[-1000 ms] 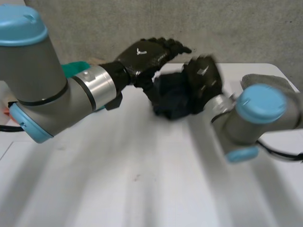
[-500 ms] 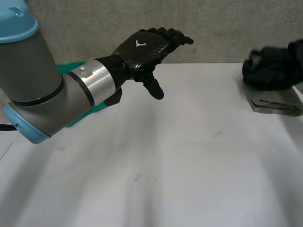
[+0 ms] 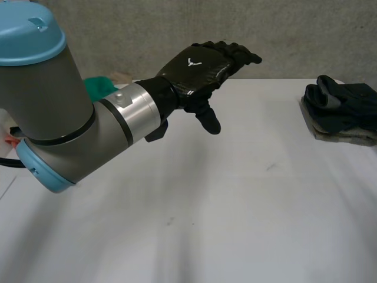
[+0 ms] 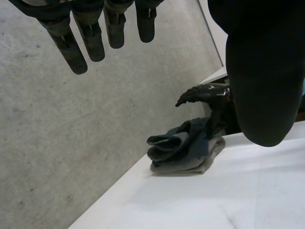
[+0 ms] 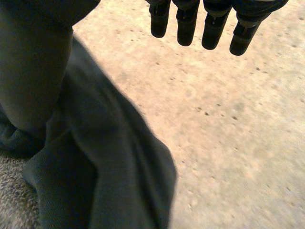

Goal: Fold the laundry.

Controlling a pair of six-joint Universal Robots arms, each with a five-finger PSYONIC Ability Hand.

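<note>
A dark blue folded garment (image 3: 340, 105) lies on a grey folded cloth (image 3: 344, 133) at the table's far right edge. My left hand (image 3: 203, 63) hovers open above the table's back middle, fingers straight and thumb hanging down, holding nothing. The left wrist view looks past my left hand's fingers (image 4: 93, 36) to the dark garment (image 4: 181, 142) on the grey cloth (image 4: 190, 165), with my right hand (image 4: 204, 93) just above and behind it, fingers stretched out. In the right wrist view my right hand (image 5: 205, 24) is open over the dark garment (image 5: 102, 181).
A green cloth (image 3: 98, 87) lies at the back left, behind my left arm. The white table (image 3: 235, 206) spreads bare across its middle and front. A grey wall (image 3: 294, 29) stands behind the table.
My right hand carried the dark garment from the table's middle to the far right, set it on the grey cloth and let go. My left hand drifted slightly right.
</note>
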